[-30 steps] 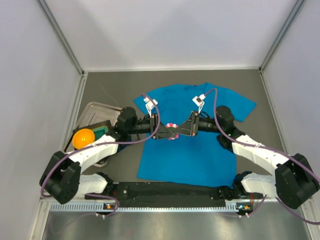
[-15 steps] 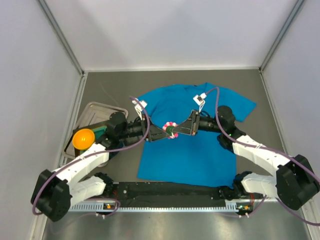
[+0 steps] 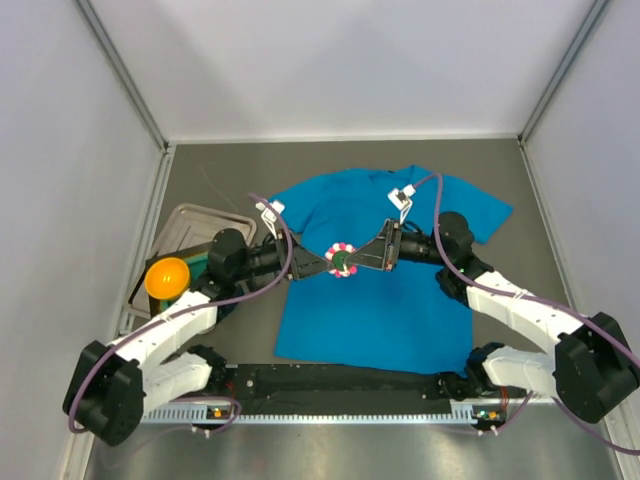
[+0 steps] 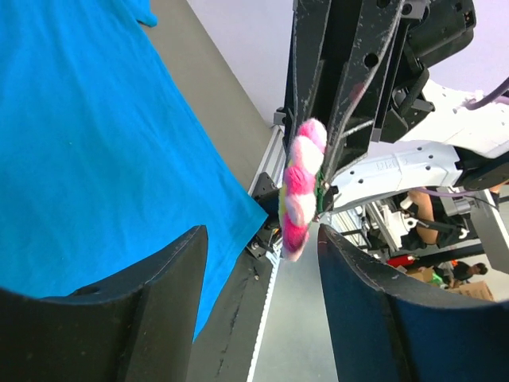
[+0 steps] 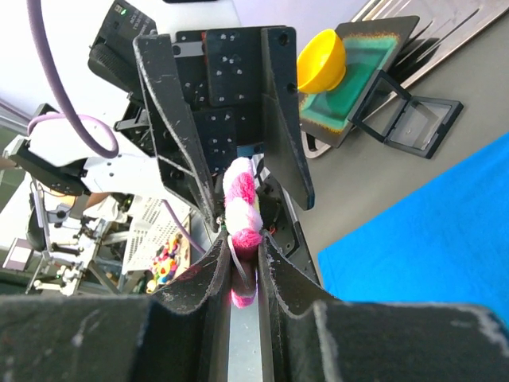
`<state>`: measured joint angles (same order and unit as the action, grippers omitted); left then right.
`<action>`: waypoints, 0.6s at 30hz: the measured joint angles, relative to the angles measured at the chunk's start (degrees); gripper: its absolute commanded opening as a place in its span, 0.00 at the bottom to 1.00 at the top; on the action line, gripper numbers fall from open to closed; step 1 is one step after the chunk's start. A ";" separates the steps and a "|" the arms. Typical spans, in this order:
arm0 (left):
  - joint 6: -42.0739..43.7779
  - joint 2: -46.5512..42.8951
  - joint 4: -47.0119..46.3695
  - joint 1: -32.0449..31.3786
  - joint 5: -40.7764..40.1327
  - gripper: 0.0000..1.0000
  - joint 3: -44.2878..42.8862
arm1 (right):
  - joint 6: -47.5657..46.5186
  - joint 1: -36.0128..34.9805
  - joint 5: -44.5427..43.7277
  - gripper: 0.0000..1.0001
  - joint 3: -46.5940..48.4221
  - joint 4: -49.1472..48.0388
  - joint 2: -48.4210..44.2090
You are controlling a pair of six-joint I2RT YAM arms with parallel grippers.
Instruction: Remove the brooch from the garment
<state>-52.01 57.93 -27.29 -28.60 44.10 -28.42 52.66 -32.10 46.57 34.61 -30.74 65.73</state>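
We pinch brooch (image 3: pixel 343 259) in right gripper (image 3: pixel 356 262), above garment (image 3: pixel 380 310), midway between table's side edges. Left gripper (image 3: pixel 318 266) spread, just beside. Removal seemingly done; next: carry brooch clear of cloth.

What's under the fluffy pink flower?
The blue T-shirt, lying flat. The right gripper pinches the brooch over it. From above, the patch of shirt straight beneath is covered by the brooch itself.

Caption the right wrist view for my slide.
Right end effector shut on the pink-white brooch, blue garment at lower right.
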 measured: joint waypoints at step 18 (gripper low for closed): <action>-9.57 7.21 -15.06 -0.09 2.25 0.59 1.03 | 2.51 0.11 1.01 0.00 -0.11 -2.97 0.85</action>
<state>-61.58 65.14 -42.35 -28.69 46.35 -27.40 55.18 -31.99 47.57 34.50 -33.71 66.59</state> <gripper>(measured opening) 0.587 0.144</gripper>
